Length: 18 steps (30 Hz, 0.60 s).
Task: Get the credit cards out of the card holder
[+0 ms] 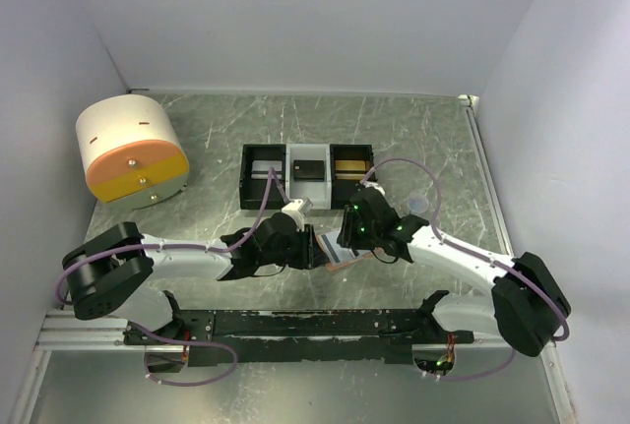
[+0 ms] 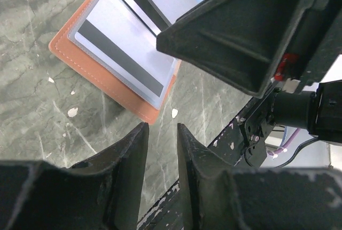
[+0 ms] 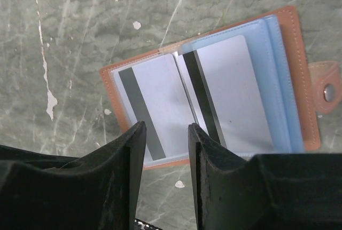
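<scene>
Card holder (image 3: pixel 296 70) open flat, cards (image 3: pixel 235 91) inside, left fingers (image 2: pixel 128 160) and right fingers (image 3: pixel 123 166) slightly parted, empty.

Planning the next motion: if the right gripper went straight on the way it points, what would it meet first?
Probably the card holder lying open just ahead, at the card beside its fold, though depth is unclear.

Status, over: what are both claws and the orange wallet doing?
Left gripper open, empty, just off the wallet. Right gripper open, empty, over it. Wallet flat open, two cards in sleeves. Nothing lying on them.
</scene>
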{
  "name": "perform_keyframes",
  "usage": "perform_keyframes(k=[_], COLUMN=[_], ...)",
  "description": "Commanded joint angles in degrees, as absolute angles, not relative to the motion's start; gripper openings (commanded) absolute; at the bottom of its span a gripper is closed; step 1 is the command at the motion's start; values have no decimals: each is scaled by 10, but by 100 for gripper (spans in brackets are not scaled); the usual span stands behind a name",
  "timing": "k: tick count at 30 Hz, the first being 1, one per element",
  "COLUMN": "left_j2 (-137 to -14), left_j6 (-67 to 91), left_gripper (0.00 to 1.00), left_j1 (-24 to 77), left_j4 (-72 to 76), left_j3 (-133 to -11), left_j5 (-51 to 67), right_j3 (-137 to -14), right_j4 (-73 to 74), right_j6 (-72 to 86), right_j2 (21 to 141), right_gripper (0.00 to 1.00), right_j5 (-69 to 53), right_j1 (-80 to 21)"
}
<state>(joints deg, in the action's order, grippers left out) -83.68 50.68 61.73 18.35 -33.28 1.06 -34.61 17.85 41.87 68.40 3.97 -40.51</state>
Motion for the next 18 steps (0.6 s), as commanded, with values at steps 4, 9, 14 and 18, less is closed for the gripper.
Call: perform_keyframes(k=[4, 9, 14, 18], left_j2=[-813, -805, -787, -774], left_j6=[514, 511, 512, 518], left_gripper=[42, 42, 43, 44], left_j1=[622, 622, 622, 622], left_j4=[180, 160, 151, 146], left_j3=[-331, -338, -335, -327], left_j5=[-7, -12, -16, -27], right_j3=[-337, -324, -330, -338], right_j4=[141, 135, 145, 148], right_j6=[396, 406, 406, 405], right_j2=[719, 716, 721, 709], right_gripper=[36, 36, 36, 35], right_j5=[-3, 11, 20, 12], right_j1=[-403, -403, -403, -403])
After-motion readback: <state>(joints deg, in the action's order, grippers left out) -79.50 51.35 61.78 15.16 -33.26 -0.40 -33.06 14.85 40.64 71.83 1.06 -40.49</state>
